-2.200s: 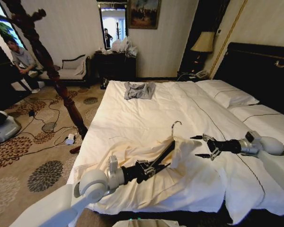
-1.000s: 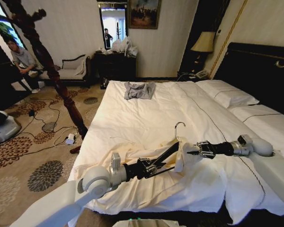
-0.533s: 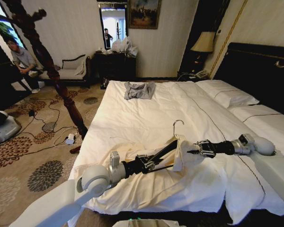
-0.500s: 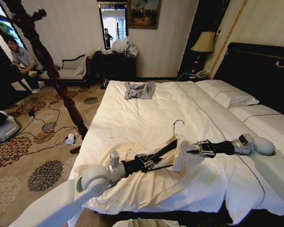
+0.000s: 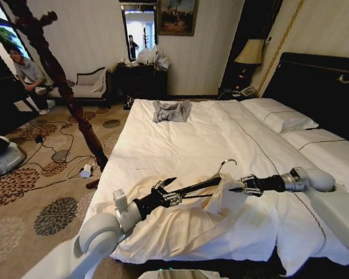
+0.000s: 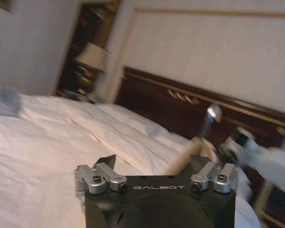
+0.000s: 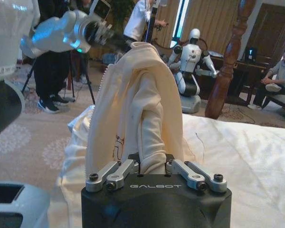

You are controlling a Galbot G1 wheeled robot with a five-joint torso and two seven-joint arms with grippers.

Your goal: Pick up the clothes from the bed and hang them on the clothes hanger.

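The cream-yellow clothes [image 5: 180, 224] lie crumpled on the near part of the white bed [image 5: 180, 139]. My left gripper [image 5: 172, 196] is opening to let go of one end of the black clothes hanger [image 5: 200, 186], which is nearly level. Its silver hook [image 5: 228, 165] points toward the right arm. My right gripper [image 5: 232, 189] is shut on a lifted fold of the clothes beside the hanger's other end. In the right wrist view that fold [image 7: 142, 104] stands up from between the fingers. The left wrist view shows the hanger [image 6: 180, 161] and its hook [image 6: 210, 116].
A small grey garment [image 5: 171, 110] lies at the bed's far end. White pillows [image 5: 279, 113] and the black headboard [image 5: 320, 87] are on the right. A dark wooden coat stand [image 5: 58, 75] rises left of the bed above carpet with cables [image 5: 64, 157].
My left gripper has drawn back to the left and risen while opening, and the hook has swung right. The right gripper has closed on the fabric fold, moving down a little.
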